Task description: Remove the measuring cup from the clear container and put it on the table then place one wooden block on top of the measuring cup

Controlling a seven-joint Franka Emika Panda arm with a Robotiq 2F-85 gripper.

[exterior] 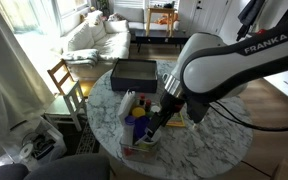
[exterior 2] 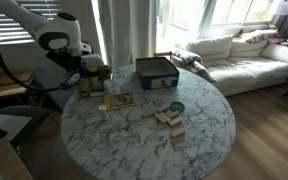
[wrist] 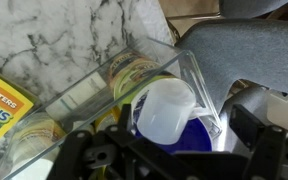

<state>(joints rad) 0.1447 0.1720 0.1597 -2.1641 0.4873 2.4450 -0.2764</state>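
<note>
Honestly, nothing's ticked off yet. The measuring cup (wrist: 169, 108) hasn't left the clear bin (wrist: 196, 78). In the wrist view it sits tucked into a corner, right against the see-through wall, on top of something blue (wrist: 196, 140). Your gripper (wrist: 174, 138) hangs over it with the jaws spread wide, one finger on each side of the cup and neither touching it, so no grip so far. In an exterior view the gripper (exterior: 156, 118) is down at the bin (exterior: 134, 138), near the table's edge.

What's left, as I read it, is pretty much everything: close on the cup, lift it out, set it on the table (exterior 2: 209, 135), then go get one of the wooden blocks (exterior 2: 169, 120) and park it on top. The blocks lie in a little heap near the middle of the table, well apart from the bin.

Room-wise, the tight part is the corner. The bin wall is just beside the cup on one side, and there are cans (wrist: 134, 70) packed in on the other, so I'd guess a finger could clip the wall or nudge a can going down. A straight-up lift looks like the safest way out.

After that it's easy. There's plenty of bare marble between the bin and the blocks. Just mind the dark box (exterior 2: 156, 72) at the far side and the yellow book (exterior 2: 119, 100) lying near the bin.
</note>
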